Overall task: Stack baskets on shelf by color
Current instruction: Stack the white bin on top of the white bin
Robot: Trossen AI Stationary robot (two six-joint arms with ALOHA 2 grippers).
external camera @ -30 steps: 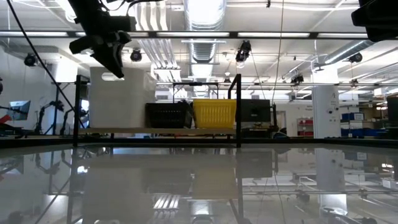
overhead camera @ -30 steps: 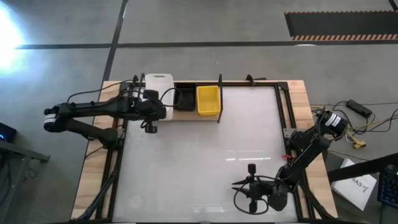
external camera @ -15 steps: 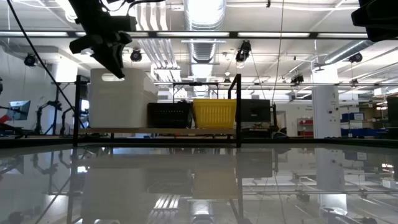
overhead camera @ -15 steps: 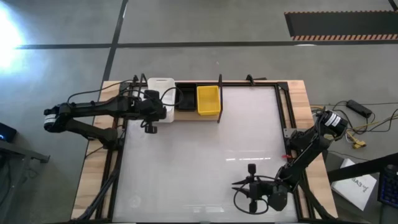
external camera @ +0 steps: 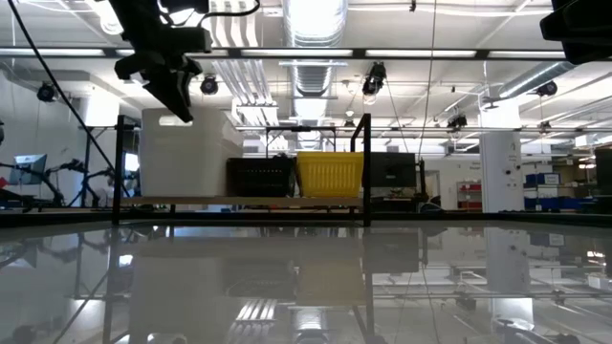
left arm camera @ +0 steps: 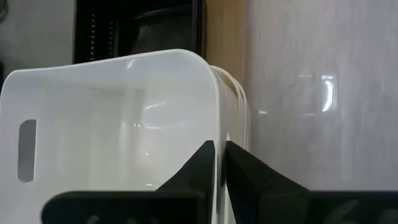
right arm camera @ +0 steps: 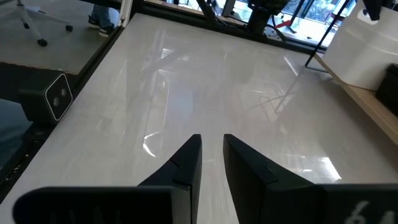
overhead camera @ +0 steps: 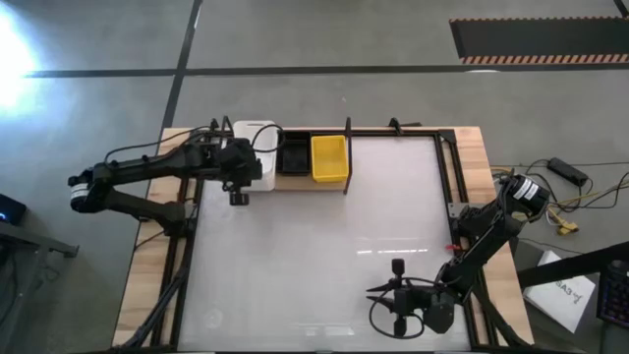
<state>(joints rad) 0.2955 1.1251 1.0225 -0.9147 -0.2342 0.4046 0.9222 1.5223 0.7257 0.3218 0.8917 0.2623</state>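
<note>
Since a second ago: white basket stack and my left gripper shifted slightly rightward along the shelf, closing up to the black basket; right arm unchanged

Item 1, right gripper (right arm camera: pixel 211 155): parked low over the bare white tabletop (overhead camera: pixel 314 256), lower centre-right of the high view; fingers set a narrow gap apart, nothing between them

Item 2, left gripper (left arm camera: pixel 219 163): at the left end of the shelf, upper left of the high view; my fingers (left arm camera: pixel 199 165) pinched on the near wall of the top white basket (left arm camera: pixel 112 118), one finger inside the wall, one outside

Item 3, white baskets (overhead camera: pixel 257 149): nested stack, leftmost on the shelf; in the low view the stack (external camera: pixel 184 155) stands taller than its neighbours

Item 4, black basket (overhead camera: pixel 293 155): just beside the white stack, in the middle

Item 5, yellow basket (overhead camera: pixel 328 157): right of the black one, by an upright post

Item 6, shelf (external camera: pixel 287 202): wooden board in a black wire frame, along the table's far edge, carrying all three colours in a row
</note>
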